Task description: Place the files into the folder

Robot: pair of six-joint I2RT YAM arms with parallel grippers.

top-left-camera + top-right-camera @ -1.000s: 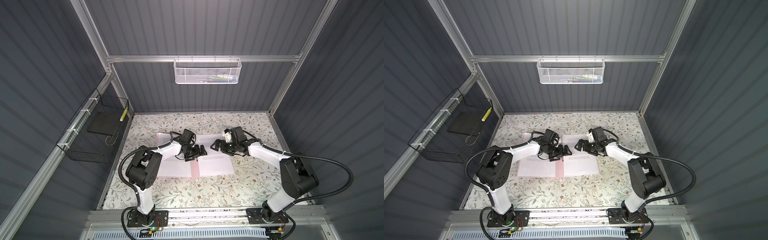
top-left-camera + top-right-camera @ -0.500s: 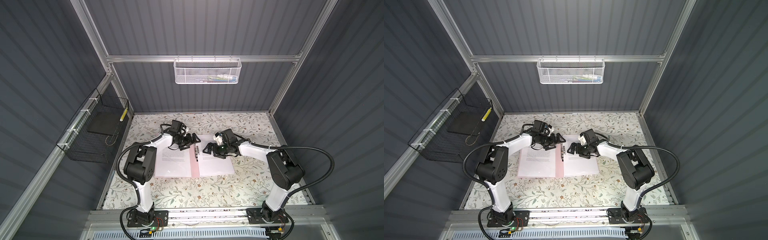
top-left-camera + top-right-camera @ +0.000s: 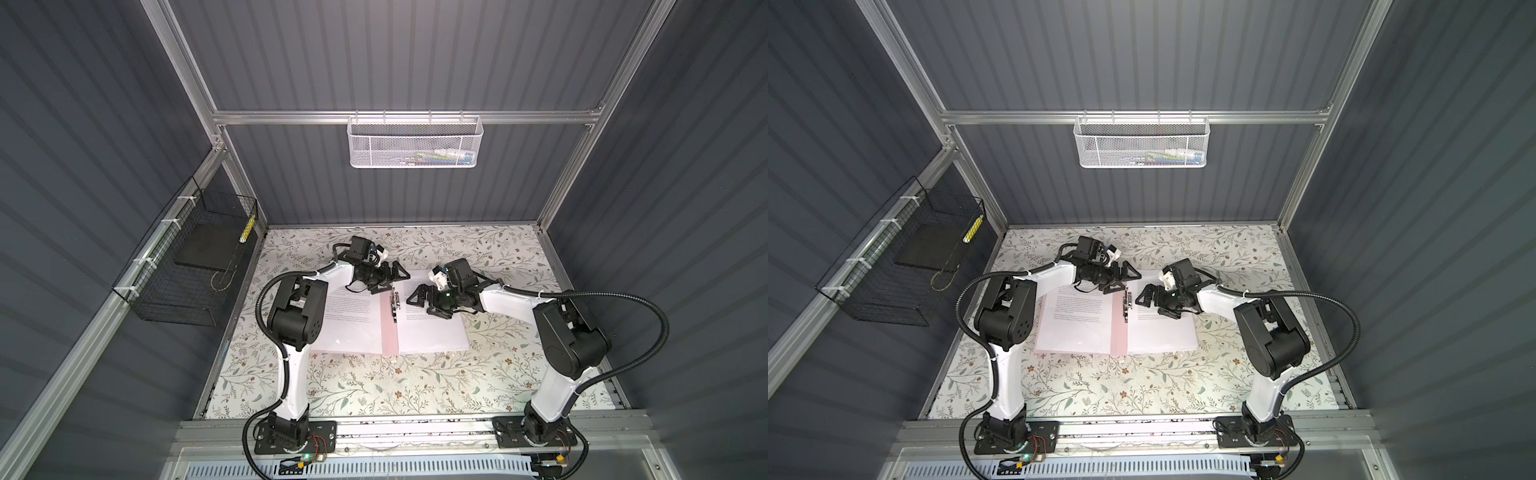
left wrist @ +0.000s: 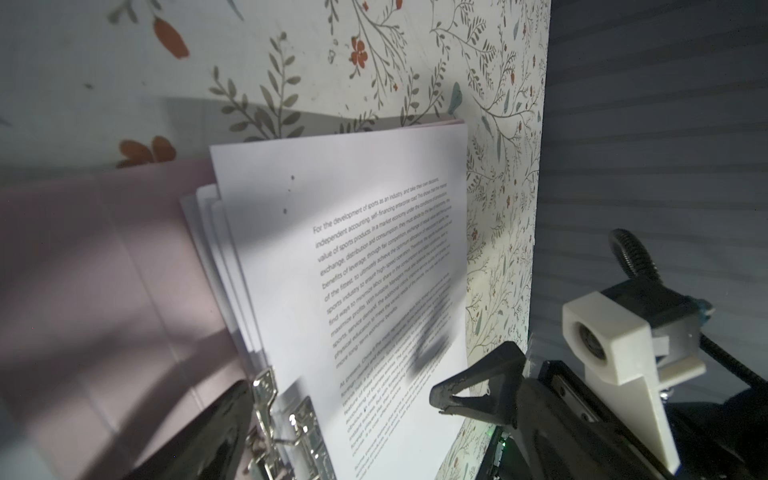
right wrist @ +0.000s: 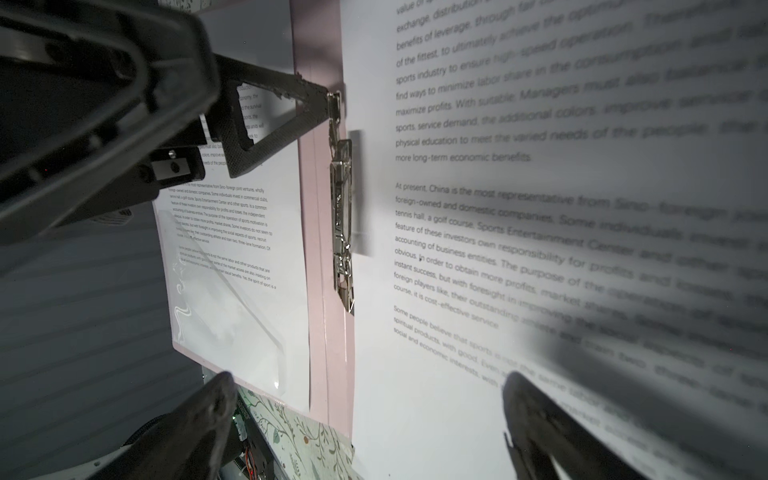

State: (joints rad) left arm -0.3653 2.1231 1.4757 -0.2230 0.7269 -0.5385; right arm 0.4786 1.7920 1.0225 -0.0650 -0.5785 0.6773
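So the thin pale pink card folder [image 3: 389, 336] lay open mid-frame on the floral worktop [image 3: 374, 386], with white printed paper sheets [image 3: 430, 332] on both halves. Left claw [image 3: 394, 280] hung spread wide right by the upper end of the metal spine clip [image 3: 394, 302]. The right claw [image 3: 423, 303] was spread apart too, over the right-hand stack, gripping nothing.

2 arms of 1 build — the left arm [image 3: 297, 374] and the right arm [image 3: 555, 395] have glossy white links between bulky matt black joint housings. a ribbed black hose [image 3: 602, 294] loops along each, held by small white ties. each stands on a black screwed base plate [image 3: 328, 428] with red wiring; a green light [image 3: 306, 457] glows by the left one. the fingers [image 5: 313, 99] are black, triangular, cut through — a white camera bracket [image 4: 615, 332] sits at the wrist.
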